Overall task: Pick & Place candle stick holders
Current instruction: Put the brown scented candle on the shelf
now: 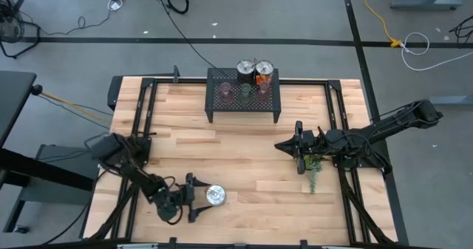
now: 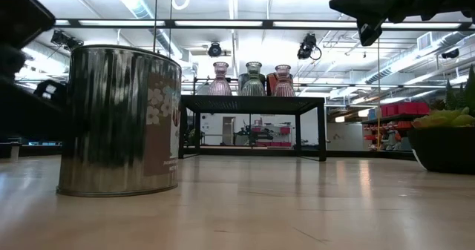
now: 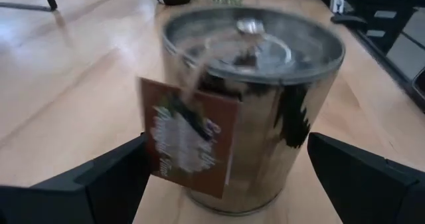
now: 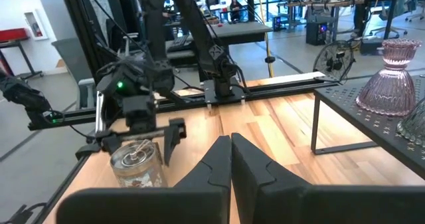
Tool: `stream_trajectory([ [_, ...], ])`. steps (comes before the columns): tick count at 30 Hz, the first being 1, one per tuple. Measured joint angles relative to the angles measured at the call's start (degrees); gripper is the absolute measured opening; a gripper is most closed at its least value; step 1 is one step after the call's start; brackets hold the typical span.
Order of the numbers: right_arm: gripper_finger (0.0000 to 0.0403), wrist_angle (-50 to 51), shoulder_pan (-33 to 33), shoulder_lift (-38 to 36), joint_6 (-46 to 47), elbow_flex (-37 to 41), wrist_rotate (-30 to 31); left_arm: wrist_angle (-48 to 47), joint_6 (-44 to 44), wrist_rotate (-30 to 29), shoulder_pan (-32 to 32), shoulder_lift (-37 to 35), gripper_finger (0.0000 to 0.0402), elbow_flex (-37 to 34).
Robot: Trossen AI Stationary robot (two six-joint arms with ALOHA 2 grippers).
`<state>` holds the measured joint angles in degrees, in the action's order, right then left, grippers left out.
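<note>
Holders, ribbed translucent bells, stand on black mesh shelf.

In the left wrist view the silvery tin is blurred, the print on its brown label unreadable, and both fingers of the left gripper are cut off by the frame edge. In the low view the potted plant is cut by the frame's right edge, and the right arm shows only as a dark shape cut by the top edge. In the right wrist view one pinkish candle stick holder shows whole, while the next holder is cropped at the frame edge.
</note>
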<state>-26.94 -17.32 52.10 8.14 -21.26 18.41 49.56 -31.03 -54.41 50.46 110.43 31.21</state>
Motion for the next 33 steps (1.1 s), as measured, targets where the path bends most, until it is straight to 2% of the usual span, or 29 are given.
stream_trajectory([
  [4,0.0008,0.00,0.00,0.00,0.02,0.00,0.00,-0.15,0.42,-1.46,-0.21,3.76,0.0399,3.43],
  [11,0.0008,0.21,0.00,0.00,0.42,0.00,0.01,0.00,4.71,-7.34,-1.15,4.98,0.0399,6.64],
  [20,0.0008,0.66,-0.02,0.00,1.70,0.00,0.02,-0.14,1.83,-2.65,-4.85,6.38,0.0399,6.75],
  [33,0.0008,1.68,-0.02,0.00,1.90,0.00,0.04,-0.04,3.05,-2.33,-6.05,6.38,0.0399,6.75],
])
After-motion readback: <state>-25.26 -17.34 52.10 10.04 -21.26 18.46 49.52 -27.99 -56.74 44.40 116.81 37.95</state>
